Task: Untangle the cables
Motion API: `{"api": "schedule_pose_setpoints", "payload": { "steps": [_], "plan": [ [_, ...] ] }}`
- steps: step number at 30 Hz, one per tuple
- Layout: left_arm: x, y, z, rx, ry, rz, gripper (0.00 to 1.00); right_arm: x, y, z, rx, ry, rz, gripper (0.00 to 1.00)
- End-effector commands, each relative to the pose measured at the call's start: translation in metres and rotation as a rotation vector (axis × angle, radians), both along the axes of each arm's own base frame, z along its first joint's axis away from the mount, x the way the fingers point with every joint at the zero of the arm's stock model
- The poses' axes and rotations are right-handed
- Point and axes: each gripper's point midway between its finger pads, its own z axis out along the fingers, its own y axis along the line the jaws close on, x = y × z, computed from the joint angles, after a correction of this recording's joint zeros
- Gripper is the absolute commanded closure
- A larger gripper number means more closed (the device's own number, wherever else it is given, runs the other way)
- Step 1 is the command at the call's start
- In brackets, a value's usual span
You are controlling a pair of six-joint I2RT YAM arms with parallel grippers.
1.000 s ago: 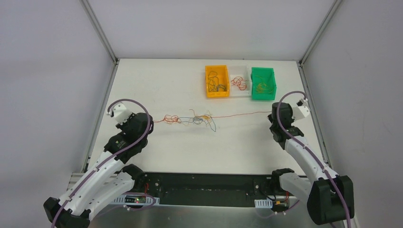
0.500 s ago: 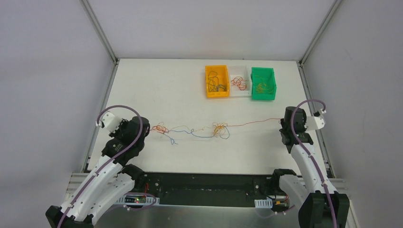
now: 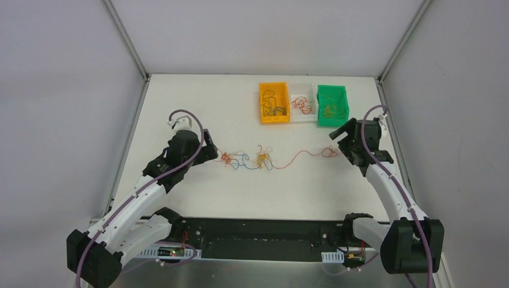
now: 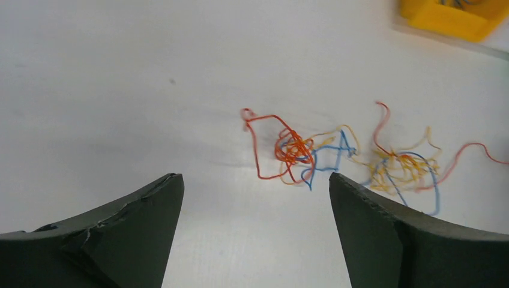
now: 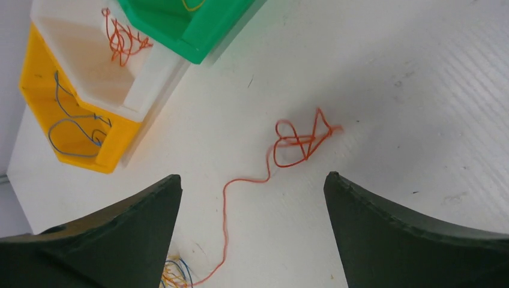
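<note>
White tabletop (image 3: 198,108) carries the cables (image 3: 249,161) as two loose clumps, a red one near the left pincer (image 4: 253,180) and a yellow one mid-table, with one red strand (image 5: 297,141) running toward the right pincer (image 5: 251,177). Both pincers stand apart and hold nothing. I judge that closing on several wires together could pull the knot tighter, or such thin wire could slip out.

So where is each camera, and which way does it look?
Top: above and behind the arms, looking down on the table; left gripper and right gripper show.
Left wrist: on the left arm, facing the tangle; its fingers show.
Right wrist: on the right arm, facing the red cable; its fingers show.
Both wrist views share the orange bin.
</note>
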Motion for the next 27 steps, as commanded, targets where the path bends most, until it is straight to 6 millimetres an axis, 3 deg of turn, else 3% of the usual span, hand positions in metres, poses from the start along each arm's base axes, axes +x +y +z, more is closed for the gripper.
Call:
{"api": "schedule_pose_setpoints", "payload": {
  "steps": [1,5,11,13,17,23,27],
  "plan": [
    [0.000,-0.071,0.026,-0.113,-0.060,-0.427,0.01,-0.013,0.019,-0.001,-0.034,0.090,0.119,0.06],
    [0.004,-0.096,0.027,-0.107,-0.068,-0.541,0.01,-0.017,0.031,0.002,-0.016,0.109,0.133,0.04],
    [0.018,-0.140,0.023,-0.143,-0.099,-0.699,0.03,-0.029,0.104,0.002,0.032,0.162,0.272,0.04],
    [0.015,-0.157,0.024,-0.162,-0.104,-0.805,0.04,-0.036,0.120,-0.004,0.094,0.198,0.223,0.07],
    [0.016,-0.172,0.020,-0.190,-0.119,-0.878,0.04,-0.050,0.143,-0.016,0.205,0.202,0.120,0.18],
    [0.017,-0.186,0.018,-0.253,-0.199,-0.930,0.05,-0.055,0.141,-0.036,0.139,0.246,0.049,0.30],
    [0.010,-0.183,0.018,-0.242,-0.224,-0.957,0.06,-0.053,0.147,-0.052,0.092,0.338,0.057,0.36]
  ]
}}
